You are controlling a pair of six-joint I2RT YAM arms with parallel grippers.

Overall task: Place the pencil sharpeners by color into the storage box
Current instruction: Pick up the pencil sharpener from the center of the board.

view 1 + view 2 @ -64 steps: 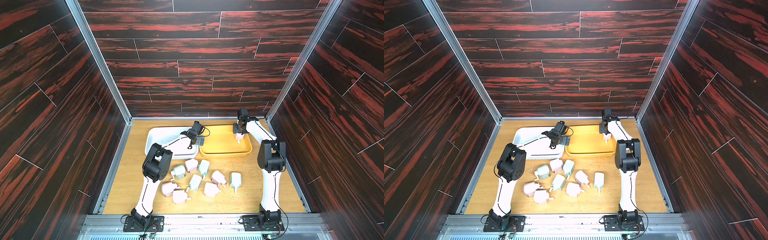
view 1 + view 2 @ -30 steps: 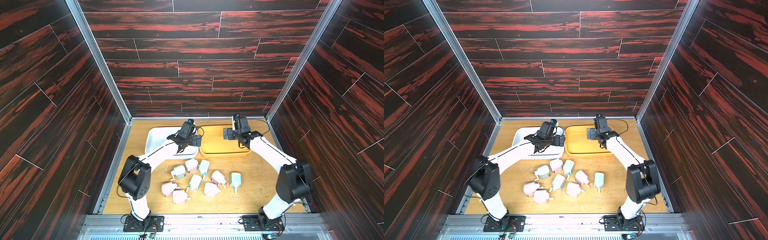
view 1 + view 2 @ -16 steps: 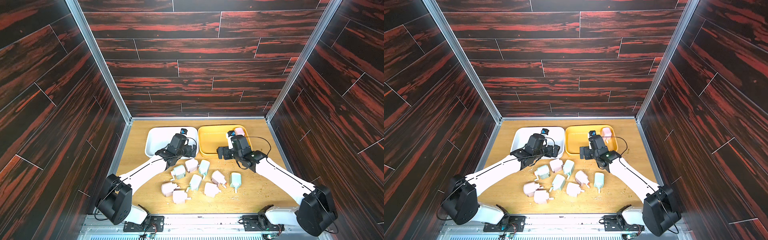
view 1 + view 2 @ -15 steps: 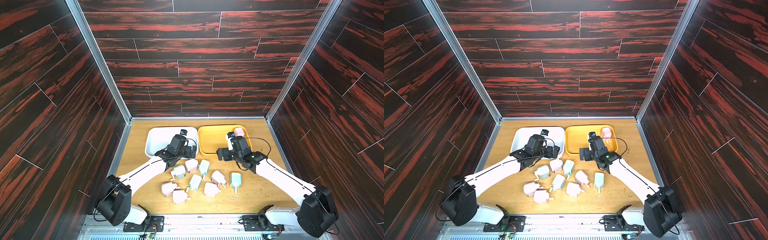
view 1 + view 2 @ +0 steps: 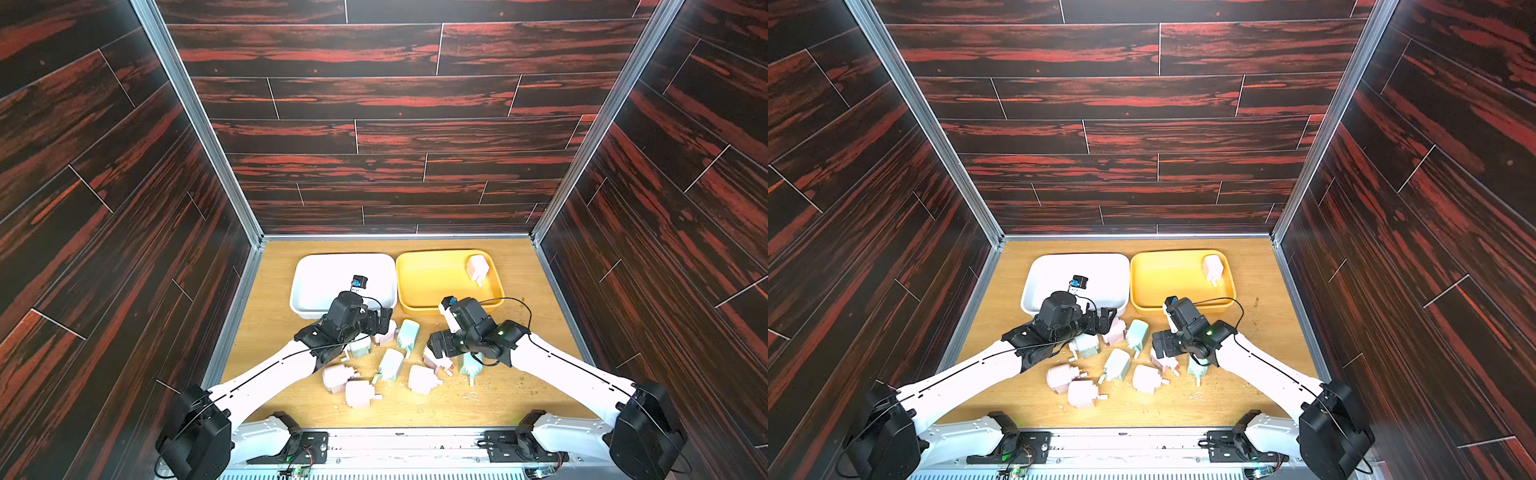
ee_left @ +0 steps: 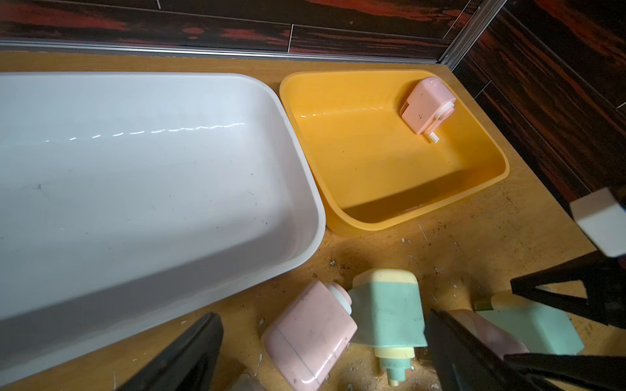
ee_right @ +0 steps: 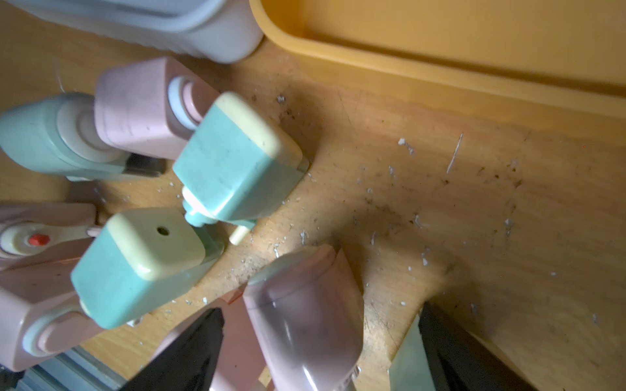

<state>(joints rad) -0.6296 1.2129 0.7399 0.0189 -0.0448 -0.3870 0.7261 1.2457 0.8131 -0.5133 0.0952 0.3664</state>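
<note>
Nine pencil sharpeners [image 5: 390, 365] lie clustered on the worktop [image 5: 490, 395]. Both hands hang spread over them: the left hand [image 5: 384, 326] astride a pink one [image 6: 310, 333], the right hand [image 5: 436, 347] astride another, seemingly untouched. Farther back, one pink sharpener [image 5: 477, 268] sits in the yellow tray [image 5: 419, 303], beside the white tray [image 5: 301, 305].

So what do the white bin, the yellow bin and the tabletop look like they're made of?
White bin: probably glossy molded plastic, with a bright glare streak and rounded corners. Yellow bin: likely the same, smooth and shiny. Tabletop: looks like light wood or wood-look laminate, matte, grain visible.
</note>
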